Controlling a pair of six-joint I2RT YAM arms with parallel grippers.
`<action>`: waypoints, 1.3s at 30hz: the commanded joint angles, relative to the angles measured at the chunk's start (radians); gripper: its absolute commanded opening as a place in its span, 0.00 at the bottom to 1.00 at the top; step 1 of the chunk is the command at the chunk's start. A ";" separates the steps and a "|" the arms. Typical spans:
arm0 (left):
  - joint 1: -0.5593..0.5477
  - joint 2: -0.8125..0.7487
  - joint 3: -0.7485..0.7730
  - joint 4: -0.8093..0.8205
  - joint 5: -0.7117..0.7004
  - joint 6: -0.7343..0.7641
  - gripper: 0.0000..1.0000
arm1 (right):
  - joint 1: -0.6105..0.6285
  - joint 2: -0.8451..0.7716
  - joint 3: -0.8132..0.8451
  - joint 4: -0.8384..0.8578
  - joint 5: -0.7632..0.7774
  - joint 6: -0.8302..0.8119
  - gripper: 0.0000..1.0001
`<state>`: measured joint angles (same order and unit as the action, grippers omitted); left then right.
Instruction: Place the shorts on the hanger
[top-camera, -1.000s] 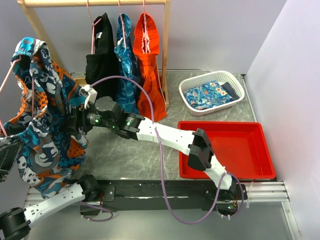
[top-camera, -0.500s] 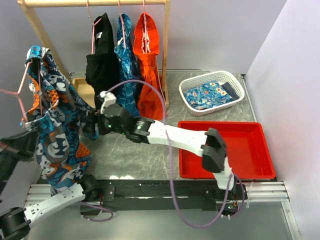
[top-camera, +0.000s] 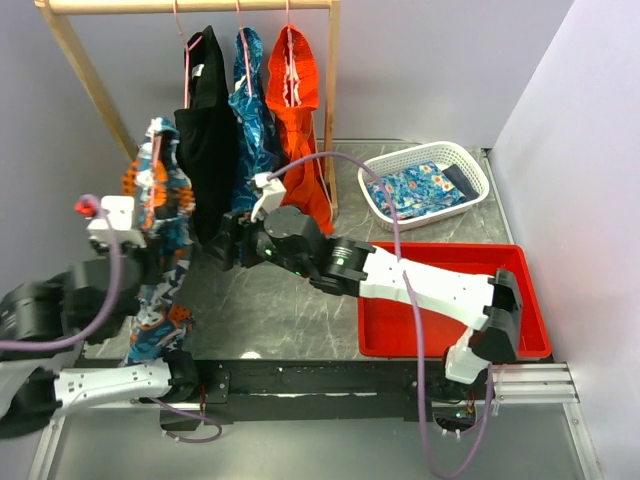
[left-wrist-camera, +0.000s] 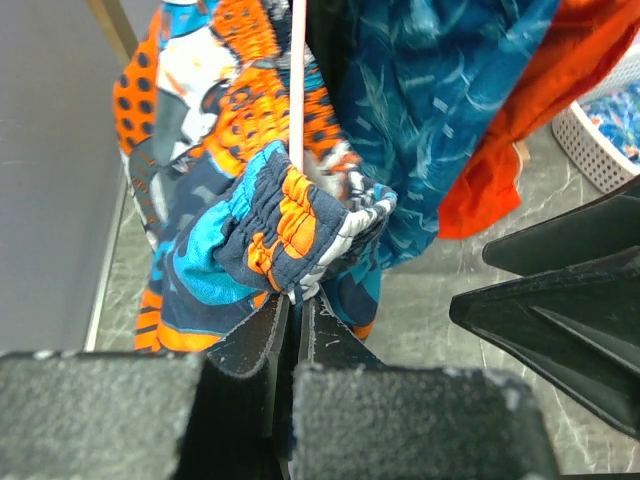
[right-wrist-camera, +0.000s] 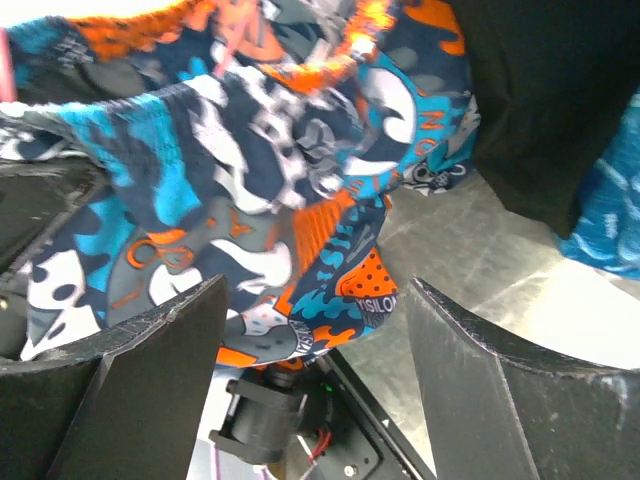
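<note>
The shorts (top-camera: 160, 235), printed navy, white and orange, hang from the pink hanger at the left, just beside the black garment on the rack. My left gripper (top-camera: 138, 262) is shut on the hanger wire (left-wrist-camera: 297, 90) at its lower end, with the shorts' gathered waistband (left-wrist-camera: 285, 215) bunched right above the fingertips (left-wrist-camera: 262, 335). My right gripper (top-camera: 213, 252) is open and empty, just right of the shorts. In the right wrist view the shorts (right-wrist-camera: 250, 180) hang in front of the wide-apart jaws (right-wrist-camera: 315, 300), not between them.
A wooden rack (top-camera: 95, 90) holds a black garment (top-camera: 205, 120), a teal one (top-camera: 252, 110) and an orange one (top-camera: 295, 130). A white basket (top-camera: 425, 185) with floral cloth stands at the back right. A red tray (top-camera: 450, 295) lies at the right front.
My left arm has swung the hanger and shorts rightward, from the far left to beside the black garment. My right gripper has moved to the right too, still close beside the cloth.
</note>
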<state>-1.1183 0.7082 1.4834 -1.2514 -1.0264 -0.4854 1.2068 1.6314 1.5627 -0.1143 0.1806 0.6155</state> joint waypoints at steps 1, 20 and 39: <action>-0.096 0.078 0.047 -0.121 -0.202 -0.208 0.01 | 0.007 -0.088 -0.070 0.008 0.051 -0.022 0.79; 0.569 0.241 0.061 0.524 0.261 0.329 0.01 | 0.007 -0.209 -0.171 -0.013 0.069 -0.053 0.79; 1.012 0.413 0.321 0.556 1.066 0.317 0.01 | 0.007 -0.298 -0.200 -0.065 0.063 -0.077 0.79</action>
<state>-0.1112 1.1389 1.7470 -0.7891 -0.1333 -0.1734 1.2072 1.3838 1.3853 -0.1986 0.2249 0.5518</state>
